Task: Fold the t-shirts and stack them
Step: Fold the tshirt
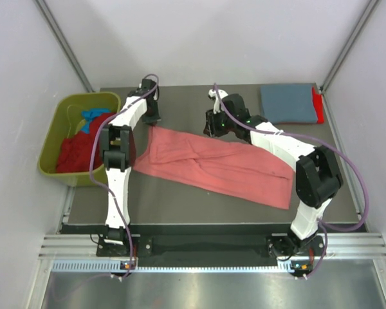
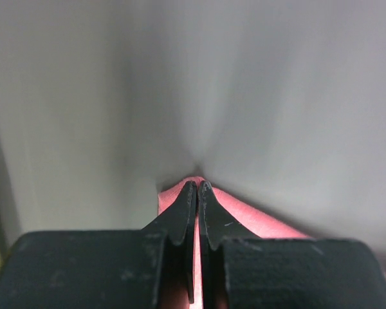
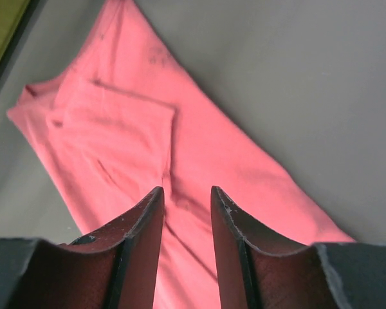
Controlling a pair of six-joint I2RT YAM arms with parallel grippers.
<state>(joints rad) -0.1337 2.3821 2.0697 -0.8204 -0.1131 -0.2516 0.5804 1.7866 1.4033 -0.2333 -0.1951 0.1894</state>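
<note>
The large salmon-pink t-shirt (image 1: pixel 219 164) lies folded lengthwise as a long strip, running from the far left toward the near right of the table. My left gripper (image 1: pixel 153 120) is at its far-left corner. In the left wrist view this gripper (image 2: pixel 197 184) is shut on the pink cloth (image 2: pixel 257 215). My right gripper (image 1: pixel 212 127) is over the shirt's far edge. In the right wrist view it (image 3: pixel 186 193) is open and empty just above the pink shirt (image 3: pixel 128 129). A folded grey-blue t-shirt (image 1: pixel 286 103) lies at the far right on a red one (image 1: pixel 318 106).
The olive-green bin (image 1: pixel 55 138) stands at the left edge and holds red (image 1: pixel 77 151) and bright blue (image 1: pixel 91 117) shirts. Its corner shows in the right wrist view (image 3: pixel 3 19). Grey walls enclose the table on three sides.
</note>
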